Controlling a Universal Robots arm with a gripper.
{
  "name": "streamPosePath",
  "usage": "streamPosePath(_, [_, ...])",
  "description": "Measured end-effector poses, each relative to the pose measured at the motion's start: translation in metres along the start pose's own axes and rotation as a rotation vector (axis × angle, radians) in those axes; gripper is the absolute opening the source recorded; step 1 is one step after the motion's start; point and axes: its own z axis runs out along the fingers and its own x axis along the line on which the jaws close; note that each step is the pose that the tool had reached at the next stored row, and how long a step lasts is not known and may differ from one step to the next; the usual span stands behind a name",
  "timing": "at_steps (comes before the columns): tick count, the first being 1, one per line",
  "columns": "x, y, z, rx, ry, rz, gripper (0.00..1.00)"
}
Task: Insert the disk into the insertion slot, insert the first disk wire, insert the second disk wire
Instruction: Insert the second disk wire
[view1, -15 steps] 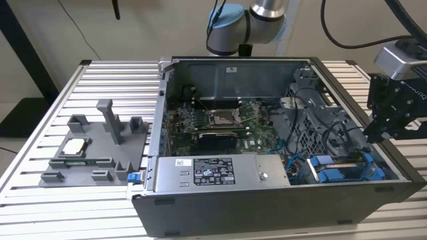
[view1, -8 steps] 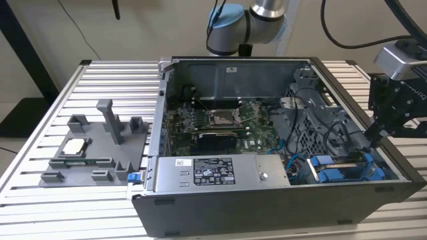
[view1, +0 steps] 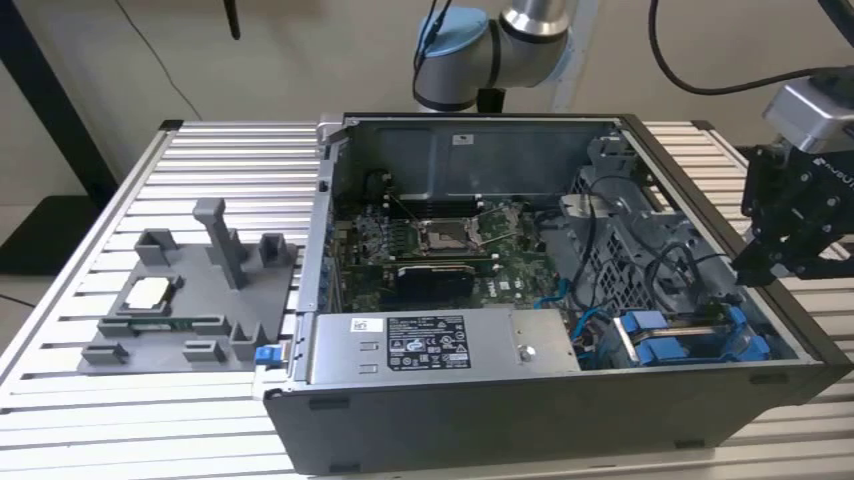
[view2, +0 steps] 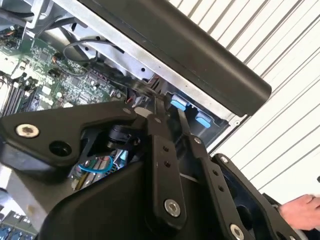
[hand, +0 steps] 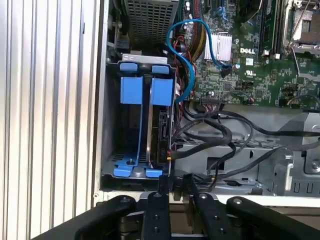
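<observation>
The disk (hand: 161, 135) stands on edge inside the insertion slot (hand: 107, 120), under a blue carrier tab (hand: 161, 92). A second blue carrier (hand: 130, 90) sits beside it. The same bay shows in the exterior view as blue parts (view1: 681, 340) at the case's front right corner. Black wires (hand: 220, 135) lie next to the disk's end, and I cannot tell whether any is plugged in. My gripper (hand: 176, 181) hovers over the case's side wall just outside the bay (view1: 754, 275). It is slightly open, with nothing visible between its fingers (view2: 161, 150).
The open computer case (view1: 534, 420) lies on a slatted table (view1: 227, 160). A labelled silver power-supply box (view1: 427, 345) sits beside the bay. A blue cable (hand: 185, 65) loops over the motherboard (view1: 441, 240). A grey fixture (view1: 187, 300) stands at the exterior view's left. A person's hand (view2: 300, 210) is nearby.
</observation>
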Motion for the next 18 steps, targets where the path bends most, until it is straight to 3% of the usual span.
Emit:
streamPosePath(1, [0.0001, -0.0006, 0.0002, -0.0001, 0.0000, 0.000, 0.31])
streamPosePath(5, [0.0004, -0.0016, 0.0027, 0.0003, -0.0019, 0.005, 0.31])
streamPosePath(8, [0.0005, -0.0017, 0.0043, 0.0020, -0.0178, 0.018, 0.31])
streamPosePath(11, [0.0005, -0.0017, 0.0052, 0.0043, -0.0275, 0.043, 0.31])
streamPosePath(18, [0.0005, -0.0012, 0.0060, 0.0101, -0.0627, 0.100, 0.31])
